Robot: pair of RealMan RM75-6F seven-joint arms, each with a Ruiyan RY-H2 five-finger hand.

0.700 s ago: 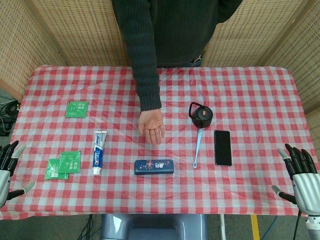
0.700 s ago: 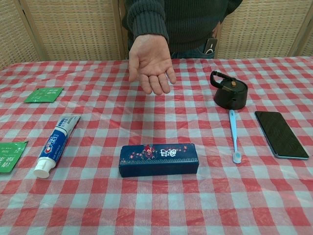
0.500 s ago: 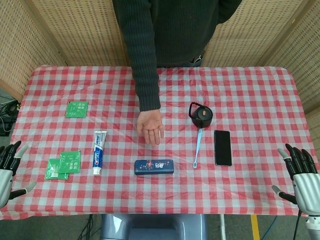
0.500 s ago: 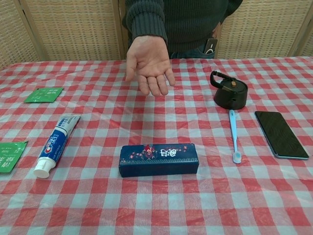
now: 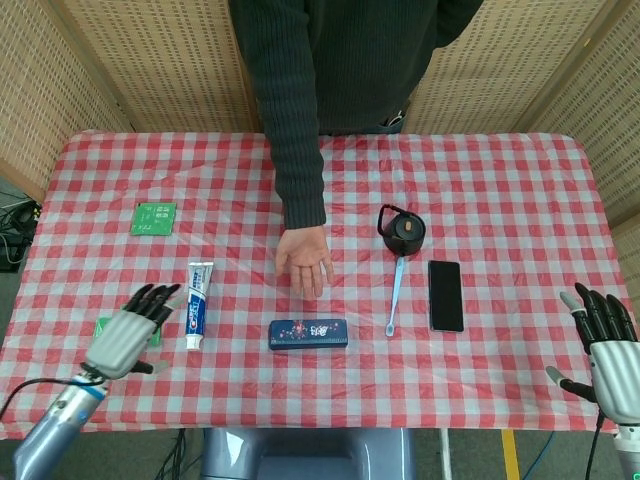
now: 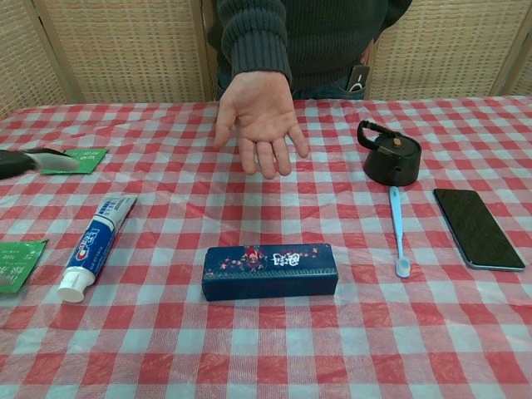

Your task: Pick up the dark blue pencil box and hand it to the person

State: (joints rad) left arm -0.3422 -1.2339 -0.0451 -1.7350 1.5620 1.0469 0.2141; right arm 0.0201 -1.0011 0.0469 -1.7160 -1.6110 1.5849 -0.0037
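Observation:
The dark blue pencil box [image 5: 308, 333] [image 6: 270, 271] lies flat near the table's front edge, its long side facing me. Just behind it the person's open palm [image 5: 305, 259] [image 6: 262, 120] is held out above the cloth. My left hand [image 5: 130, 330] hovers over the table's left part, fingers spread, holding nothing, well left of the box. Only blurred fingertips [image 6: 33, 160] of it show at the chest view's left edge. My right hand [image 5: 607, 347] stays off the table's right front corner, fingers apart and empty.
A toothpaste tube [image 5: 196, 304] lies between my left hand and the box. Green packets [image 5: 153, 217] sit at the left. Right of the box are a blue toothbrush [image 5: 396, 293], a small black kettle [image 5: 403, 231] and a phone [image 5: 446, 295].
My left hand has swung from the table's left edge inward over the green packets, toward the toothpaste. The person's palm shifted slightly. The right hand has barely moved.

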